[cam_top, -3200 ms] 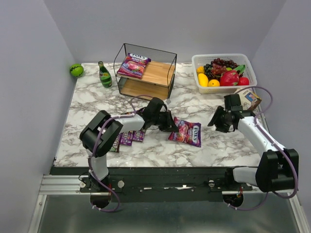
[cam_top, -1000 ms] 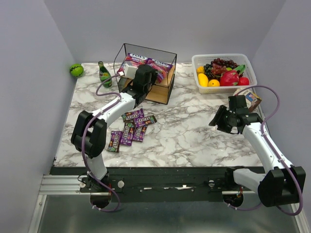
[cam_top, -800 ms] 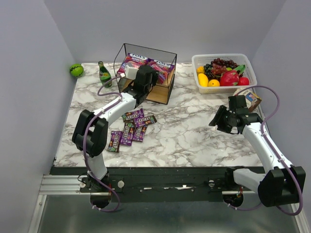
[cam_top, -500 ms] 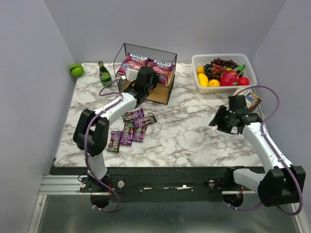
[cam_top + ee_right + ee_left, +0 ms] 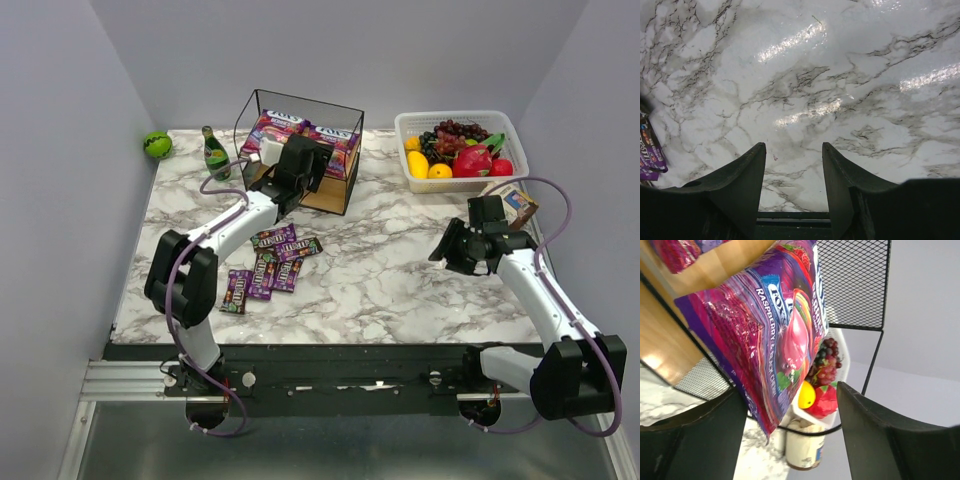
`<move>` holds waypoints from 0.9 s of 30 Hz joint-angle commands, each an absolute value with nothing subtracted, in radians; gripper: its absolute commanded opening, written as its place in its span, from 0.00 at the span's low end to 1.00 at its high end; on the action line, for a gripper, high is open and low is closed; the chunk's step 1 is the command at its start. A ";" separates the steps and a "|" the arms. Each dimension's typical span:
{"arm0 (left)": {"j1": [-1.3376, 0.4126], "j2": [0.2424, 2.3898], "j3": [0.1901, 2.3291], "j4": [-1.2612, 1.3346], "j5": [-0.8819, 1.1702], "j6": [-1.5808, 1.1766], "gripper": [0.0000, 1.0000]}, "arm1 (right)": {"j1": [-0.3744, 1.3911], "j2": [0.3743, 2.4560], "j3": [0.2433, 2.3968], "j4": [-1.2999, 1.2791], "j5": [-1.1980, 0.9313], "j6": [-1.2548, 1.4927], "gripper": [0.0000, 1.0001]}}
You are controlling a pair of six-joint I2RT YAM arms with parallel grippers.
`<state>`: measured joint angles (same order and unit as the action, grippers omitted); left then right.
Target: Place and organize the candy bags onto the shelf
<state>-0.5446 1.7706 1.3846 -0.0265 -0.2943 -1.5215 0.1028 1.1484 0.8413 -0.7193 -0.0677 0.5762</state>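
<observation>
1. Left gripper: jaws spread wide. The near corner of a FOX'S bag sits in the gap and is not pinched. It is clear of the right finger and close to the left finger; I can't tell if they touch.
2. Left arm: stretched forward and up-table from its base, with the wrist at the front of the shelf, level with the upper tier.
3. Right gripper: jaws apart, with only bare marble table between them.
4. Right arm: elbow bent, forearm running up the right side. The wrist is near the beige carton, in front of the fruit basket.
5. Top view only:
   - That bag and the second FOX'S bag lie side by side on the upper board.
   - Five M&M's packets lie loose on the table in front of the shelf, beside the left forearm.
   - A green bottle and a green ball are at the far left.
6. Left wrist view only: the bag's corner pokes out past the front wire. The mesh panel is behind it, and fruit shows through the frame.
7. Right wrist view only: the edges of two packets show at the left margin.
</observation>
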 commanded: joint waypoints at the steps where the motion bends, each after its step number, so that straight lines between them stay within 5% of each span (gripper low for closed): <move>1: -0.548 1.665 1.408 -0.169 -0.305 -1.421 0.80 | 0.097 1.161 0.851 -0.710 -0.081 0.581 0.57; 15: -0.434 1.416 1.347 -0.354 -0.305 -1.051 0.87 | 0.098 1.167 0.870 -0.696 -0.118 0.571 0.58; 18: -0.341 1.361 1.304 -0.350 -0.226 -0.961 0.99 | 0.097 1.141 0.844 -0.640 -0.175 0.565 0.68; 27: -0.174 1.207 1.189 -0.494 -0.180 -0.712 0.99 | 0.103 1.135 0.787 -0.416 -0.403 0.549 0.95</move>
<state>-0.2260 1.2758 1.2446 -0.4026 -0.2348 -0.8738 0.1028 1.1202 0.7940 -0.5537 -0.2562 0.5652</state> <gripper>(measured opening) 0.988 0.924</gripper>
